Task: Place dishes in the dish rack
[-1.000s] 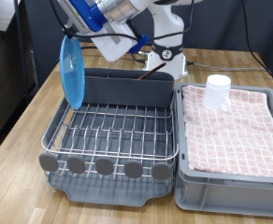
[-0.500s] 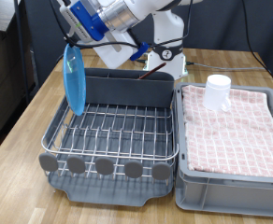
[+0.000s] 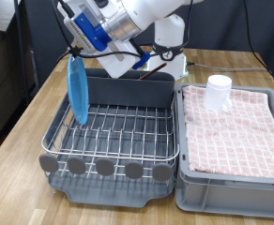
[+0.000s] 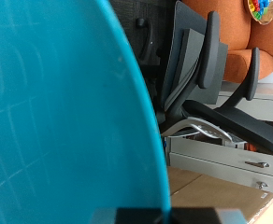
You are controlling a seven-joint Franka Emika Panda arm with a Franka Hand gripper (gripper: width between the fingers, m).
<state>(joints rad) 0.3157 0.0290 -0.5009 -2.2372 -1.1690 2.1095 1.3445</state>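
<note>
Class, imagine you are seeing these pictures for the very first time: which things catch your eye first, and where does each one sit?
The light-blue plate stands out: it hangs on edge from the pincer above the exterior view's left side of the dish rack, and it fills most of the wrist view. Next comes the white mug, upside down on the red-checked cloth in the grey crate at the exterior view's right.

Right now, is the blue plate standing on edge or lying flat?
On edge. The plate hangs near vertical from the end effector, its lower rim down at the rack wires at the exterior view's left.
</note>
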